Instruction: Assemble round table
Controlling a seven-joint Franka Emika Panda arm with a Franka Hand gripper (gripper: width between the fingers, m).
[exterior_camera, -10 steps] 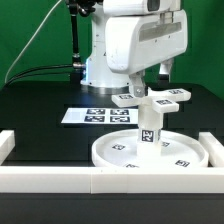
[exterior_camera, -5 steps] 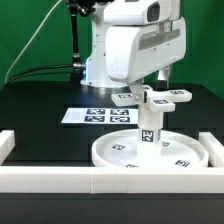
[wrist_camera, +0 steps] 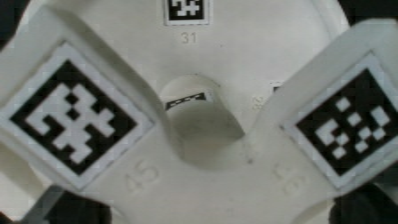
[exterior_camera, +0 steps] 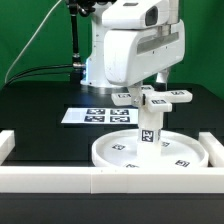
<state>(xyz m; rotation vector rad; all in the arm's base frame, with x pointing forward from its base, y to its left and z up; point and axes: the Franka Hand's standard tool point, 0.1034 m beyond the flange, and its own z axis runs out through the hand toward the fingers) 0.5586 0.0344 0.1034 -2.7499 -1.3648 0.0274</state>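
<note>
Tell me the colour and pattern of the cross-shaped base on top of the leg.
White cross-shaped base with black-and-white square tags on its arms; clearest in the wrist view.

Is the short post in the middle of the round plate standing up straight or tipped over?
Upright. The post stands vertically on the round plate, with the cross-shaped piece level on top of it.

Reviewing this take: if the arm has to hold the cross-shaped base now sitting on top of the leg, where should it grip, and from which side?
Probably from straight above, closing on the cross-shaped base near its hub or across one arm. It lies flat on top of the upright leg, which stands on the round disc, so only its top and thin arm edges are free. The gripper hangs above it.
</note>
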